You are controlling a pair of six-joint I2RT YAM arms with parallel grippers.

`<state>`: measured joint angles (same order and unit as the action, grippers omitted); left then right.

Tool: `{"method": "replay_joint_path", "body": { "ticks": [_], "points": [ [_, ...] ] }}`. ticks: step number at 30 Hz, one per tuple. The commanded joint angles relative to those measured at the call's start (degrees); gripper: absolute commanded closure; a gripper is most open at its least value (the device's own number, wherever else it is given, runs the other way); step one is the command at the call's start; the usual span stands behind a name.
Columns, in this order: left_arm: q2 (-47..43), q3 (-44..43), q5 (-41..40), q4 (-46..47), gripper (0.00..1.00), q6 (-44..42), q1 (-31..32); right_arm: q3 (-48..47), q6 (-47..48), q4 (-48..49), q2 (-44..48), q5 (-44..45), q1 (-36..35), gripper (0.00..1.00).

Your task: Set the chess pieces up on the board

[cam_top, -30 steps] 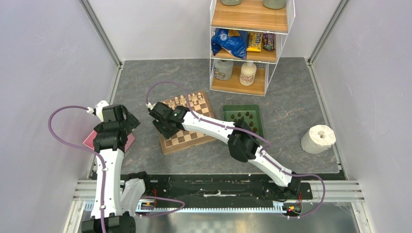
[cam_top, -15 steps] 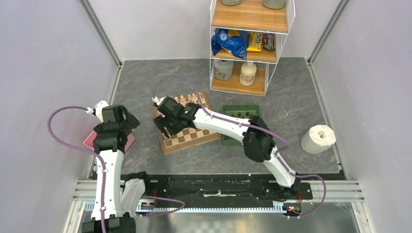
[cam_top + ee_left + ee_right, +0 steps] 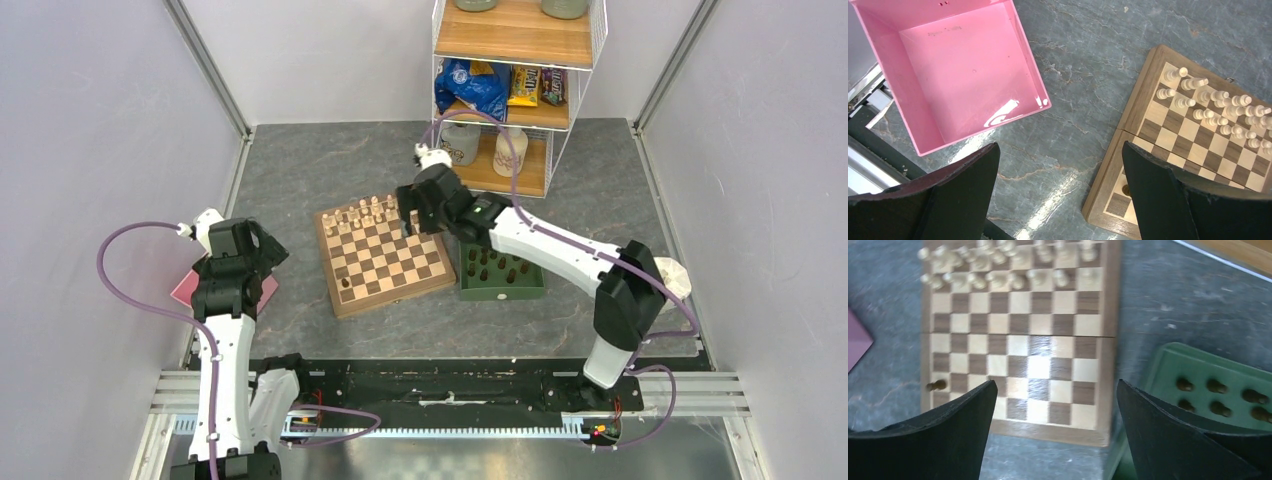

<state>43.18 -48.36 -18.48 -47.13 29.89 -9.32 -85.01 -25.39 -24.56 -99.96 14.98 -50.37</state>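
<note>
Right pincer (image 3: 412, 218) swung across board (image 3: 385, 255), green tray (image 3: 502, 293) beside, shelf (image 3: 515, 38) behind

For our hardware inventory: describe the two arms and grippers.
The left arm and right arm have white tubular links with black joints; a purple cable loops along each. The left gripper and right gripper have broad, matte black fingers.

right claw (image 3: 1056, 383) opened, moved to far corner of board (image 3: 385, 255); dark chess piece (image 3: 936, 385) released
</note>
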Motion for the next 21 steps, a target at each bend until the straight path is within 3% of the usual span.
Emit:
{"method": "replay_joint_path", "body": {
  "ticks": [1,6,11,21],
  "points": [
    [0.2,0.2,1.4,2.5,0.01,-0.8,-0.5,2.0,-2.6,-2.2,3.3,-4.1,6.8,0.03],
    [-0.2,0.5,1.9,2.8,0.01,-0.9,-0.4,7.6,-0.1,-2.8,9.4,1.8,10.2,0.03],
    [0.3,0.5,2.9,3.1,0.01,-1.4,-0.4,6.8,-1.4,-9.0,8.5,-0.4,17.8,0.07],
    [-0.5,2.3,6.2,5.1,0.01,1.0,-0.4,7.7,-1.5,-11.1,0.4,-6.3,24.4,0.42]
  ]
}}
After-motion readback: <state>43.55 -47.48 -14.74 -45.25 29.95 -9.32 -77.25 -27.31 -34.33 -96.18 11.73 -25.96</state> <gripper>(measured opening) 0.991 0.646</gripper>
